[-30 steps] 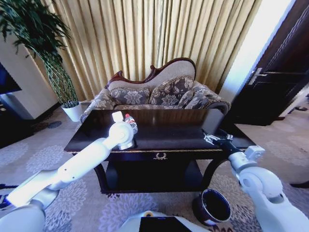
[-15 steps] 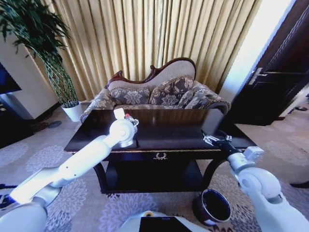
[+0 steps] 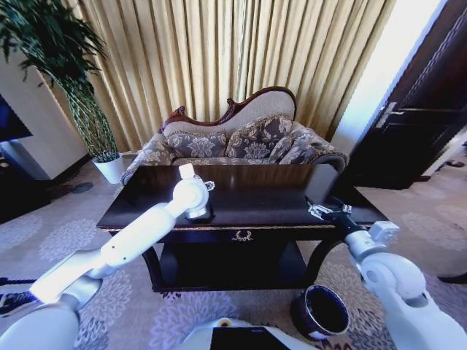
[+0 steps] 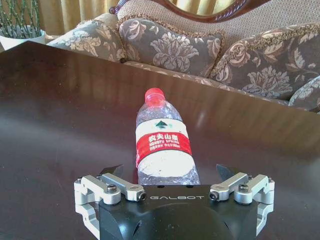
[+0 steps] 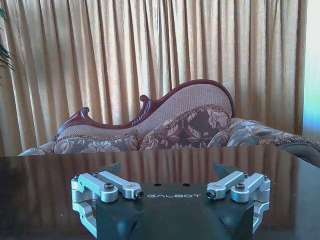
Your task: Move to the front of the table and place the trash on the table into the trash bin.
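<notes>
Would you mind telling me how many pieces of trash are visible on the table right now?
1: a water bottle lying on the table, between the open fingers of the left gripper. The left arm may hide other pieces in the head view.

Floral sofa (image 3: 237,142) beneath gold curtains (image 3: 219,58) (potted plant (image 3: 80,95) left).

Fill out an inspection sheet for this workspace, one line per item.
Surface: dark glossy table, gold trim along its front.
Job's things: clear water bottle with red label, lying on the tabletop; trash bin on the carpet by the table's right leg.
Clutter: nothing seen.
End effectors: left end effector open, fingers either side of the bottle's base; right end effector open, over the table's right edge.
Cables: nothing seen.
Surroundings: sofa, curtains, potted plant, dark door.
</notes>
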